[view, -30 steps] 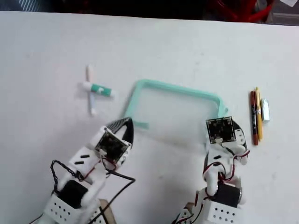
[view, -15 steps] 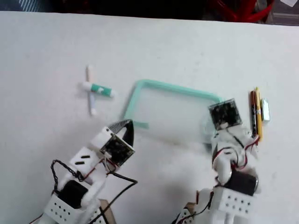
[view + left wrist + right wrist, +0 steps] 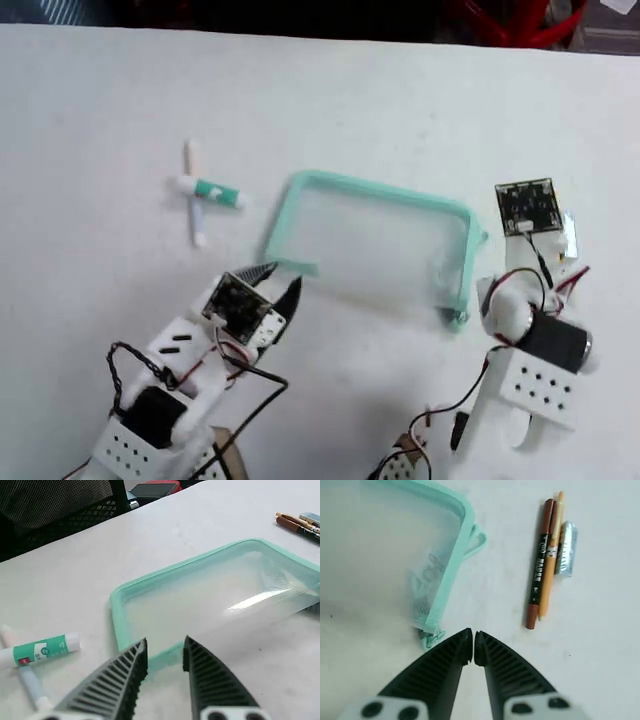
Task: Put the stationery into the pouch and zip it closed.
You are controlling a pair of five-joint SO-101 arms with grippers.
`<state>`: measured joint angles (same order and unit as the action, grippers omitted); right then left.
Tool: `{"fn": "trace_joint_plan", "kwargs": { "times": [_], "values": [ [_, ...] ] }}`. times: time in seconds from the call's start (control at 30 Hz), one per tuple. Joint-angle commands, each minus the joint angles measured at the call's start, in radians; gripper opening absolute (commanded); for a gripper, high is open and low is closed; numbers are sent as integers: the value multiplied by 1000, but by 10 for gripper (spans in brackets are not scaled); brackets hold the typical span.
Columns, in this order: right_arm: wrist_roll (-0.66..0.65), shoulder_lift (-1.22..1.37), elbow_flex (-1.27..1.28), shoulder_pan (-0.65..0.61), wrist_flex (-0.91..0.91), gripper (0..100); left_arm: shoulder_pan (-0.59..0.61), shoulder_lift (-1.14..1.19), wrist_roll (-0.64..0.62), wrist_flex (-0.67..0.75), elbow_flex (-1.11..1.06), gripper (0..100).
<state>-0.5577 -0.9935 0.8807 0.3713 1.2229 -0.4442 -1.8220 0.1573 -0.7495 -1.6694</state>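
Left jaws slightly parted at pouch (image 3: pixel 200 605) corner; right jaws closed, empty, beside pens (image 3: pixel 540 565)

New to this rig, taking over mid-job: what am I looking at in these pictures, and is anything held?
Two robot arms sit side by side at a table. The high view looks down on both; the other pictures come from each arm's wrist camera. The left tool is open and empty by the teal pouch; the right tool is shut, empty, near its zip end. Left of the pouch a glue stick lies across a pale pen; right of it lie a brown marker, an orange pencil and a silver item.
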Motion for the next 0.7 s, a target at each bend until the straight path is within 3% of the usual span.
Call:
{"fn": "trace_joint_plan", "kwargs": {
  "times": [0.0, 0.17, 0.27, 0.47, 0.67],
  "values": [
    [-44, -82, -46, 53, 8, 21, -10, -2, 12, 6, 15, 130],
    [-86, -33, -35, 53, 13, 69, -12, -2, 80, 6, 2, 91],
    [-87, 111, -69, 19, 16, 136, -12, -2, 84, 6, -2, 91],
    [-83, 409, -178, -12, 90, 140, -12, -2, 86, 6, -2, 91],
    [-11, 437, -262, -5, 179, 224, -19, -2, 86, 8, -3, 91]
  ]
}}
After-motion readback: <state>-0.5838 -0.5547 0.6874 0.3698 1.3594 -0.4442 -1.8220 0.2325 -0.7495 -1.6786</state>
